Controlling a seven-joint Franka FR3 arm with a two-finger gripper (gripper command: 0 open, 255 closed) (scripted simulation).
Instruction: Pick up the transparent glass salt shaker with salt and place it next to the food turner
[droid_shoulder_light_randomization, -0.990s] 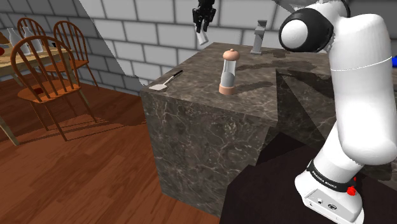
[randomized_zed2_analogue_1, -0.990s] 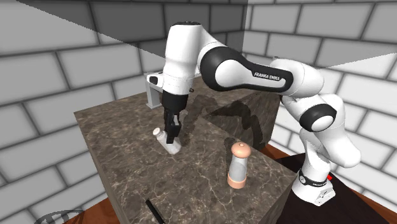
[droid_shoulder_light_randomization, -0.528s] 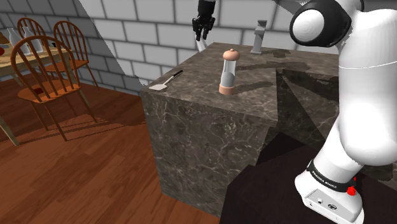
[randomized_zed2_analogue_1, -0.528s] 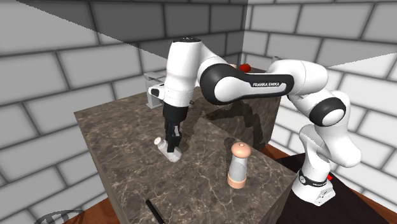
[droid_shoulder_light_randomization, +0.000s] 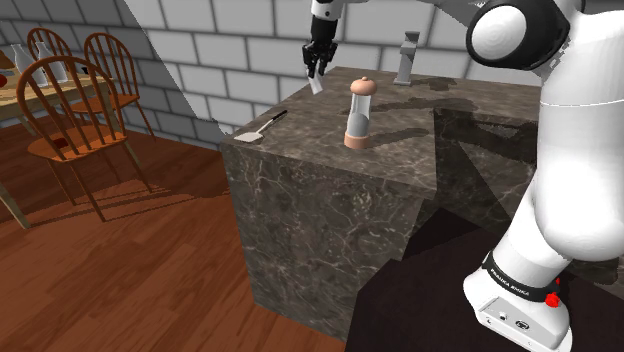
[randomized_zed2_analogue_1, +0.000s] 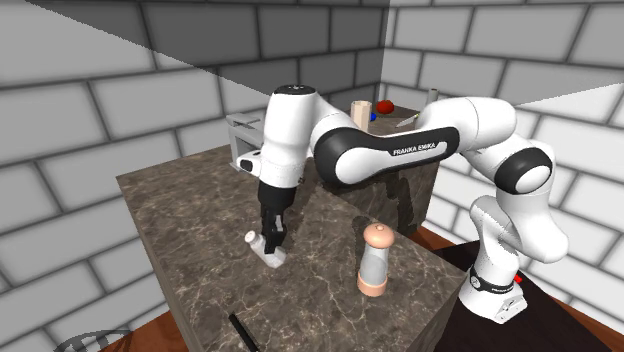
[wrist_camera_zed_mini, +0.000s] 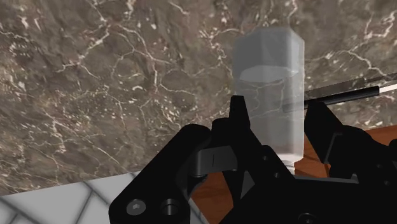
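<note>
I was working in a home kitchen beside a dining corner. A dark marble counter (droid_shoulder_light_randomization: 330, 200) carried a faucet (droid_shoulder_light_randomization: 408, 58) at upper right, with a pepper mill (droid_shoulder_light_randomization: 359, 113), salt shaker (droid_shoulder_light_randomization: 316, 83) and food turner (droid_shoulder_light_randomization: 255, 129) nearer centre. Wooden chairs (droid_shoulder_light_randomization: 75, 110) ringed a table (droid_shoulder_light_randomization: 8, 92) at upper left, on a plank floor (droid_shoulder_light_randomization: 130, 270), with grey brick walls (droid_shoulder_light_randomization: 230, 50) behind.

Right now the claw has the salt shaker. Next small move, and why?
Probably carry it toward the food turner before lowering: the claw is shut on the salt shaker, well short of the turner at the corner of the counter; the mill stands off that line.
</note>
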